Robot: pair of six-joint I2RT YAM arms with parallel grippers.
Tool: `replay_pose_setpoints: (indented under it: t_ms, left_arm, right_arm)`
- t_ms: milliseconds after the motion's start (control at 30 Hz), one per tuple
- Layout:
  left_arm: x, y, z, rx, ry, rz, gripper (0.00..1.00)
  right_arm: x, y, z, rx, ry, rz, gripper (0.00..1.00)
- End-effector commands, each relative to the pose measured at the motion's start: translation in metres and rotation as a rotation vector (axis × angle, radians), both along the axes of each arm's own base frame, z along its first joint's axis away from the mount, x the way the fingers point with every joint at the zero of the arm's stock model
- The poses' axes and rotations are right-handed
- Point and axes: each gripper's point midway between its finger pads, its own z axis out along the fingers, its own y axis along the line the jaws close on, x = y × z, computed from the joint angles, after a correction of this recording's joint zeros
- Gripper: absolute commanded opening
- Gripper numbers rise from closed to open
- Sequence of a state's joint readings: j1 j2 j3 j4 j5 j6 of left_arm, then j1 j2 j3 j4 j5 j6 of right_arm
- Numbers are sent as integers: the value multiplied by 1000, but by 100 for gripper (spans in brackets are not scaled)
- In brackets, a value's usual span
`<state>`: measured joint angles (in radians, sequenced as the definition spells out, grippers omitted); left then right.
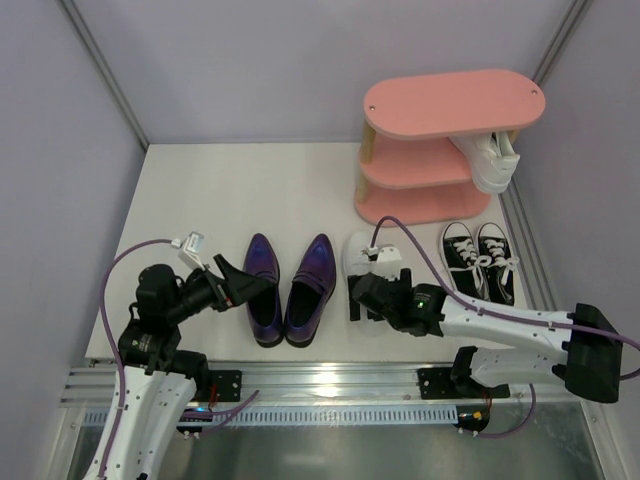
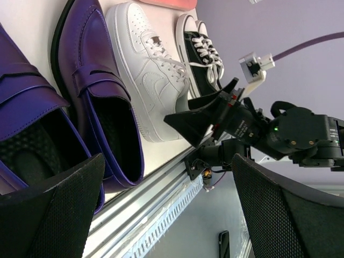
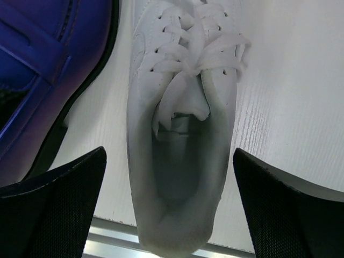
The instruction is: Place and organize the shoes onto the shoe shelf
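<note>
While one white sneaker (image 1: 493,160) sits on the middle tier of the pink shoe shelf (image 1: 450,105), its end jutting past the right edge of the board, its mate (image 3: 183,134) lies on the counter (image 1: 200,200) in front of the shelf, toe pointing toward it. The shelf stands at the far right corner, and its top board is bare.

The right jaws stand wide over that counter sneaker. In the right wrist view the two black fingers (image 3: 51,209) flank the heel end, with the counter showing between each finger and the shoe; they hold nothing. The shoe's laces are tied and its opening faces the camera.

Just right of it the pair of black canvas sneakers (image 1: 462,252) sit side by side, toes close to the shelf's bottom board. Just left of it lie the two purple loafers: the right loafer (image 1: 311,285) beside the white sneaker and the left loafer (image 1: 263,290) next to it, both toes pointing away from the arms.

The left jaws also stand wide and hold nothing, reaching in from the left beside the left loafer; whether they touch it is unclear.

An aluminium rail (image 1: 330,380) runs along the counter's near edge.
</note>
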<state>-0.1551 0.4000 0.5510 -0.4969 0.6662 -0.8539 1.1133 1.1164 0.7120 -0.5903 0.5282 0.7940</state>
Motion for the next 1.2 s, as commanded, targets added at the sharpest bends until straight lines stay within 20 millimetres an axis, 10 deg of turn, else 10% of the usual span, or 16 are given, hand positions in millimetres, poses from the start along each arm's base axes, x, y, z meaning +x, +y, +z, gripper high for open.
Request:
replay_pose_setpoints:
  t_ms: [0,167,333,467,767,1167]
  left_arm:
    - [-3,0,4,11,-19,-17,100]
    - [-4,0,4,16,-18,-18,100]
    - [-3,0,1,20,-12,-17,100]
    - [-3,0,5,20,-24,-17,100]
    - [-1,0,9,12,-30,-10,100]
    - [-2,-2,10,-12,-26,-13,100]
  right_arm:
    - [14,0,-3,9,-34,-142,100]
    - [10,15,-31,55,6,-112,85]
    - [5,3,-40,28,12,-118,4]
    - [6,0,-20,63,-34,-81,4]
    - [16,-48,102,112,-275,-104,4]
    - [7,-131,173,40,-432,-209,4]
